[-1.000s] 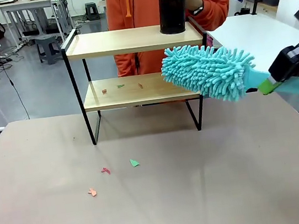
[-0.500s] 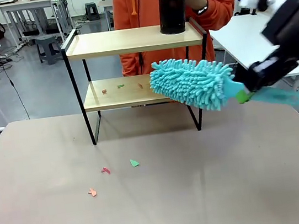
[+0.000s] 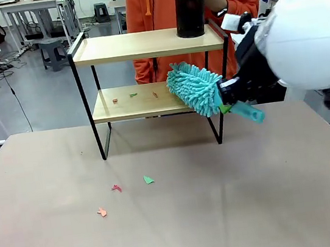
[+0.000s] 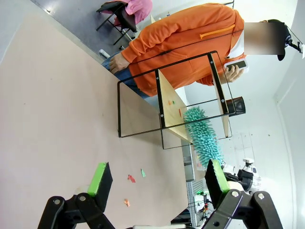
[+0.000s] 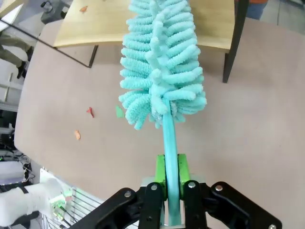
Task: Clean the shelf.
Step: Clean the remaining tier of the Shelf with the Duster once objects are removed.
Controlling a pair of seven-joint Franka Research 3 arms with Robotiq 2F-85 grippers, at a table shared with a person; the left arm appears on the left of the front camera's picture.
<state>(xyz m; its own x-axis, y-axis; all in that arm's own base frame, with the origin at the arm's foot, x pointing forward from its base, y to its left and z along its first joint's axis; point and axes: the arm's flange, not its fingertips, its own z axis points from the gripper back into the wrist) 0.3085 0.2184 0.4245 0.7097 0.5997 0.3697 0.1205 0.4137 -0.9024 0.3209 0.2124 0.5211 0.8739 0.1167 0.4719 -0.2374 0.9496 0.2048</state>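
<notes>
R gripper [image 5: 170, 164], clamped on the duster [image 3: 195, 88], brought it to the shelf's [image 3: 141, 44] lower board; scraps [image 3: 133, 95] come next. L gripper [image 4: 157, 177] spread, empty.

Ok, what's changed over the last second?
The right gripper, shut on the duster, swung left toward the shelf; the fluffy head now sits further in over the lower board's right end. Unchanged: cup on the top board, scraps on the lower board and table.

right pincer [image 3: 229, 104] swung in leftward, teal duster [image 3: 195, 87] moved from beside the shelf [image 3: 135, 45] to over its lower board's right end
</notes>
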